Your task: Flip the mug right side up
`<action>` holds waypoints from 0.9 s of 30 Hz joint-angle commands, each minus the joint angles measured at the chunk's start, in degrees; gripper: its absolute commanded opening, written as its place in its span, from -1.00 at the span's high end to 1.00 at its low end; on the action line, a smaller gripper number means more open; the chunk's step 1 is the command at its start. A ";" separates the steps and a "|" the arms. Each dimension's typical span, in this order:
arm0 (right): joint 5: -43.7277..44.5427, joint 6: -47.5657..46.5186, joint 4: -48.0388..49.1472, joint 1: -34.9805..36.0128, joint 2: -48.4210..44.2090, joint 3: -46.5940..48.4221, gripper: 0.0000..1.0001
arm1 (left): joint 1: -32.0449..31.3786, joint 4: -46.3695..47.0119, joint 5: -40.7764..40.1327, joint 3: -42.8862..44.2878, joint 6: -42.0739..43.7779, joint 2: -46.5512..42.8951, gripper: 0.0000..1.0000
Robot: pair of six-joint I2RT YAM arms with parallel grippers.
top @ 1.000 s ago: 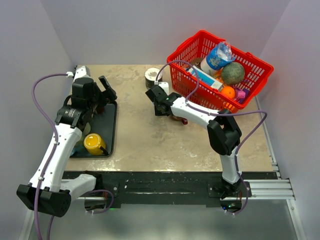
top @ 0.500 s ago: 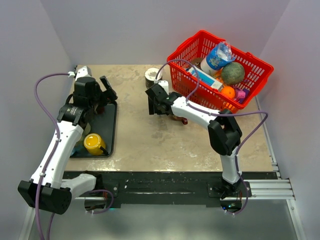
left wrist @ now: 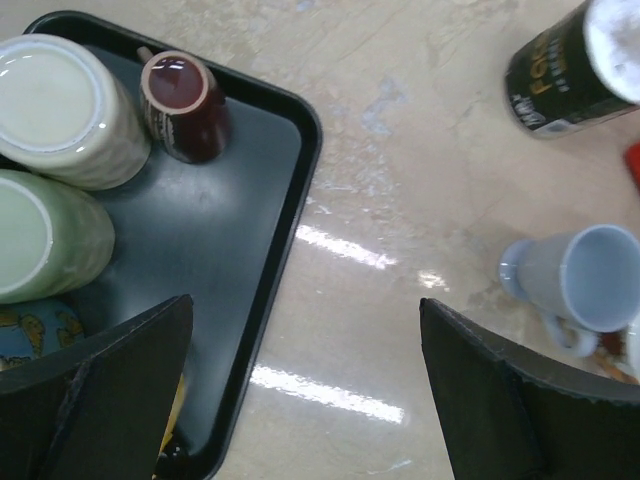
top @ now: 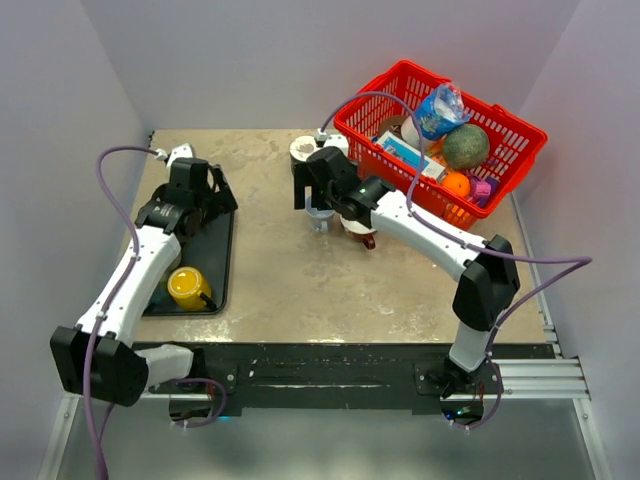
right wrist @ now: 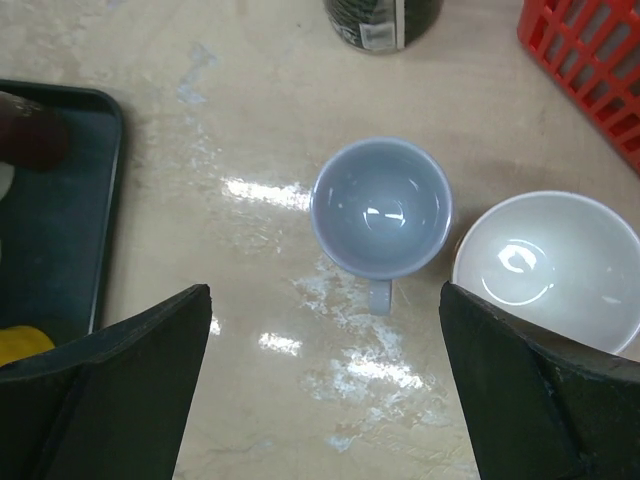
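The pale blue mug (right wrist: 380, 208) stands upright on the table, mouth up and empty, its handle toward the near side. My right gripper (right wrist: 325, 300) hovers above it, open, with nothing between its fingers and not touching the mug. In the top view that gripper (top: 312, 198) hangs over the mug (top: 319, 223). The left wrist view shows the mug (left wrist: 588, 280) at the far right. My left gripper (left wrist: 306, 300) is open and empty over the right edge of the black tray (left wrist: 240, 210).
A brown mug with a white inside (right wrist: 545, 262) sits close to the mug's right. A dark can (right wrist: 383, 20) stands behind it, and the red basket (top: 440, 140) of groceries is at back right. The tray holds upturned cups (left wrist: 60, 110), a brown mug (left wrist: 185, 100) and a yellow object (top: 187, 287).
My right gripper has opened and lifted back, leaving the mug standing free. The left arm has moved lower over the tray.
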 commanded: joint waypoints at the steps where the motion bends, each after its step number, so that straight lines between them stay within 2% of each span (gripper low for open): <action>1: -2.03 -1.48 4.71 -0.91 -3.42 -1.22 -0.98 | 1.15 2.21 -6.25 -0.06 2.10 3.49 -0.99; 4: -2.29 -1.04 3.66 -1.88 -3.51 -1.31 -0.98 | 4.83 0.19 -8.01 0.91 1.05 6.30 -0.99; 8: -3.52 -0.42 3.21 -3.46 -4.47 -2.45 -0.97 | 10.73 -3.15 -5.21 1.79 -0.09 8.07 -0.99; 13: -5.18 -0.25 3.13 -5.13 -5.44 -3.51 -0.97 | 10.82 -5.61 -0.11 -0.84 -3.34 4.82 -0.99; 17: -6.59 -0.07 2.42 -5.92 -5.44 -3.69 -0.97 | 10.74 -11.14 5.77 -3.38 -7.47 0.70 -0.99; 23: -8.09 -0.25 1.28 -6.19 -4.91 -3.69 -0.97 | 10.74 -21.51 5.87 -7.34 -16.35 -8.79 -0.99; 27: -9.84 0.63 1.63 -6.27 -4.65 -4.21 -0.97 | 10.74 -24.33 4.21 -10.16 -20.73 -11.09 -0.99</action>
